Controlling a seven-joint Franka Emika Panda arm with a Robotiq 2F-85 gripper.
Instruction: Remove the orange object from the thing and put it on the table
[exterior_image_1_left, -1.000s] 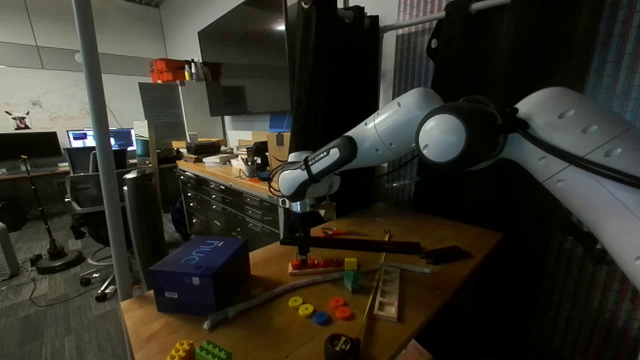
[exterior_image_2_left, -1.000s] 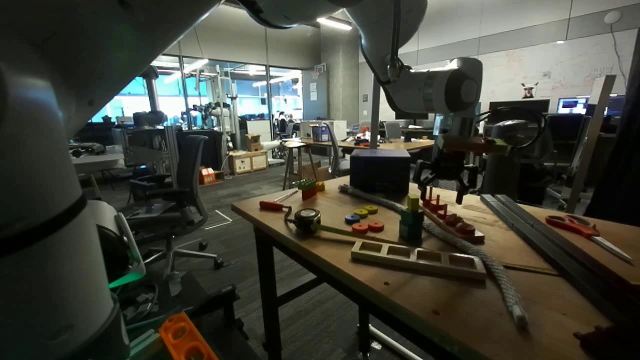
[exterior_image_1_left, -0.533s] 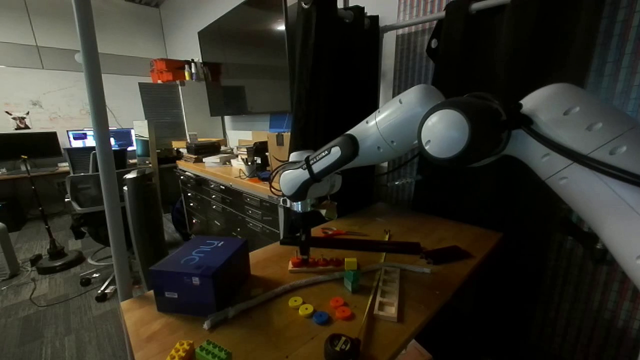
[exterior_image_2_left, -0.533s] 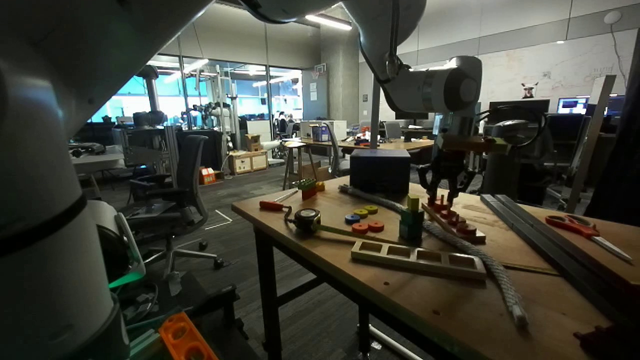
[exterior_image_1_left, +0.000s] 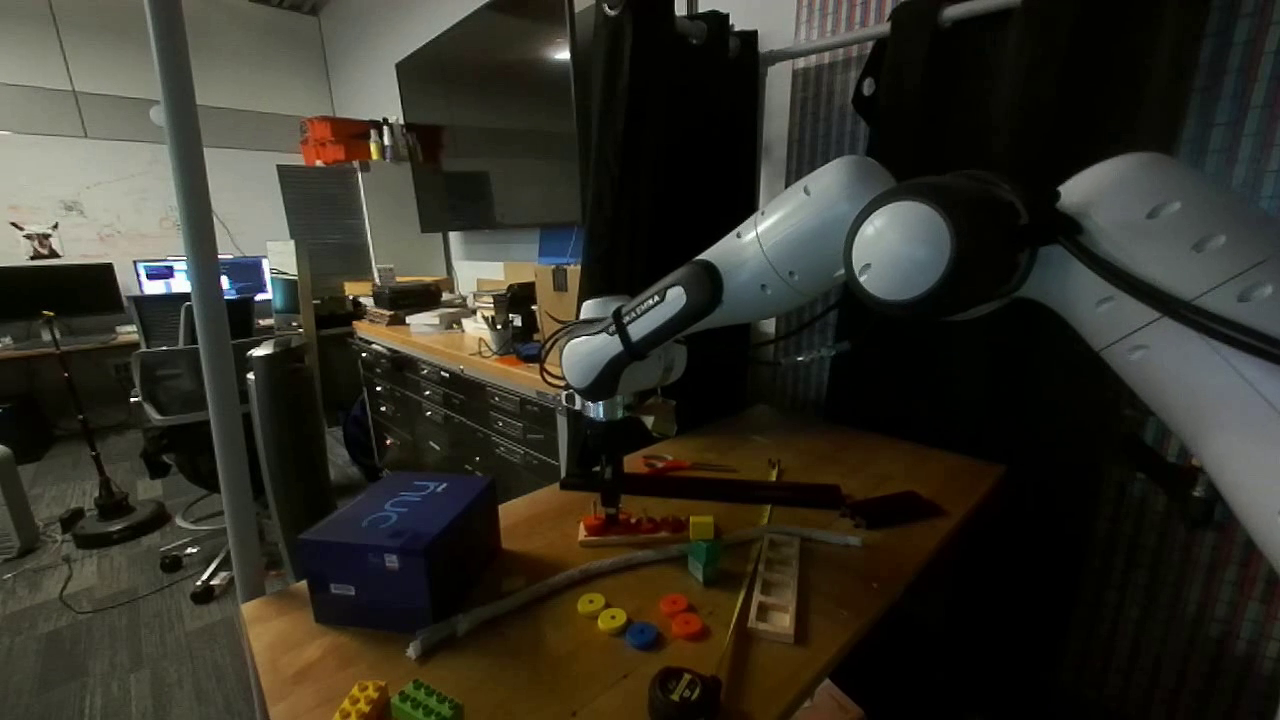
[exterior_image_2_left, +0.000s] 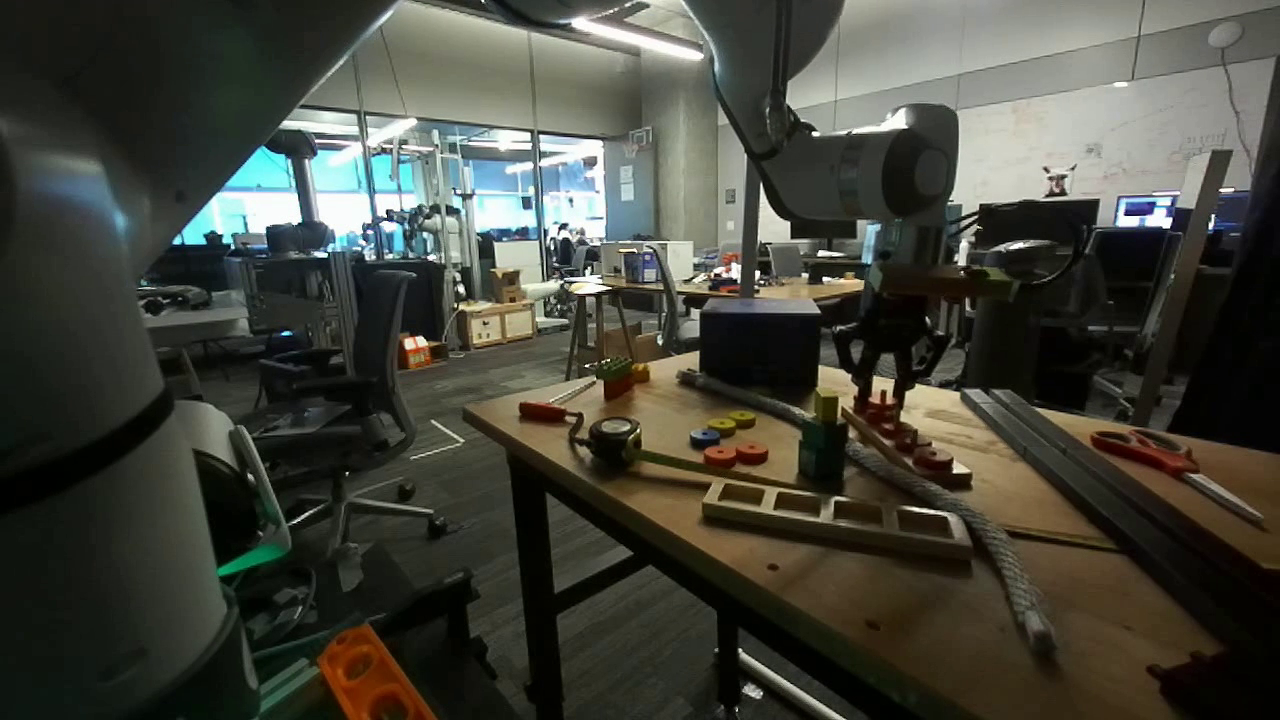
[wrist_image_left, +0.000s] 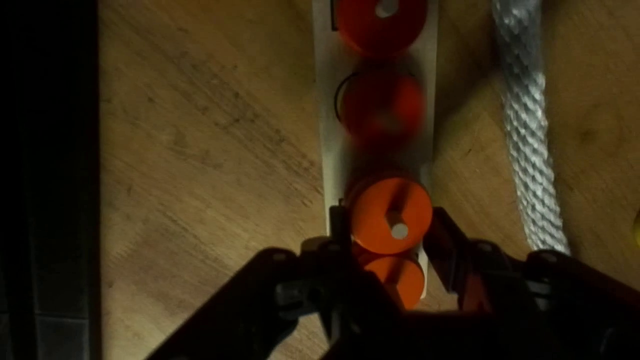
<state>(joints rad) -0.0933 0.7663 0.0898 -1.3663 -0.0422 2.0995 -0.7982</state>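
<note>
The end effector (wrist_image_left: 390, 220) clasps an orange disc (wrist_image_left: 372, 217) (a pale peg (wrist_image_left: 399, 231) pokes through it) on the narrow base (wrist_image_left: 331, 150).

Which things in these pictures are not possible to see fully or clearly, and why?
Lowest orange disc, wrist view: partly hidden by the hand.
Base beneath the gripped orange disc, wrist view: covered by that disc.
Second red disc from the top, wrist view: blurred.
Yellow studded brick, in an exterior view: cut off by the lower edge.
Wall writing, in an exterior view: too small to read.
</note>
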